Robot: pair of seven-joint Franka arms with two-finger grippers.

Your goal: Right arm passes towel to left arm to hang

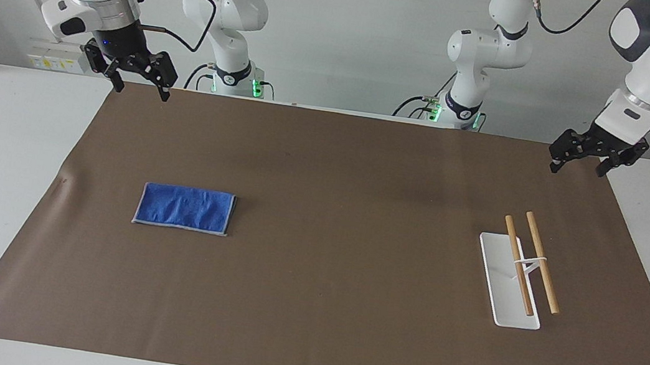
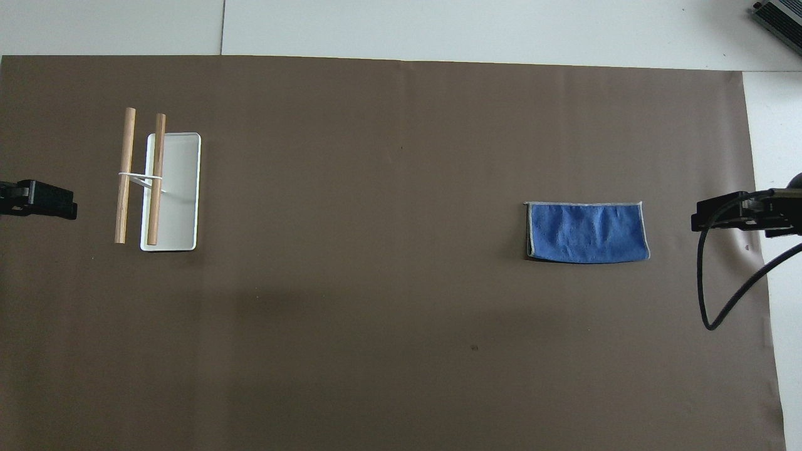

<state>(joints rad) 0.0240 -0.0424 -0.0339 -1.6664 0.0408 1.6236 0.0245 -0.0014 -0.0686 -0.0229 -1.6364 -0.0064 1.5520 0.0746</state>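
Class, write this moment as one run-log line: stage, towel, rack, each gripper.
stage: not started | towel: flat on mat | rack: bare | right gripper: open, raised, empty | left gripper: open, raised, empty

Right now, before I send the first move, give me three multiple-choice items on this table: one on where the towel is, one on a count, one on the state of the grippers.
1. Where does the towel lie?
A. flat on the brown mat, toward the right arm's end
B. draped over the rack
C. in the right gripper

2. How many wooden bars does the rack carry?
A. one
B. two
C. four

3. How are the right gripper and left gripper?
A. both shut on the towel
B. right shut on the towel, left open
C. both open and empty, raised above the mat's left and right ends

Key: 1 A, it lies flat with nothing touching it; 2 B, two parallel bars on the white stand; 3 C, the fingertips stand apart.
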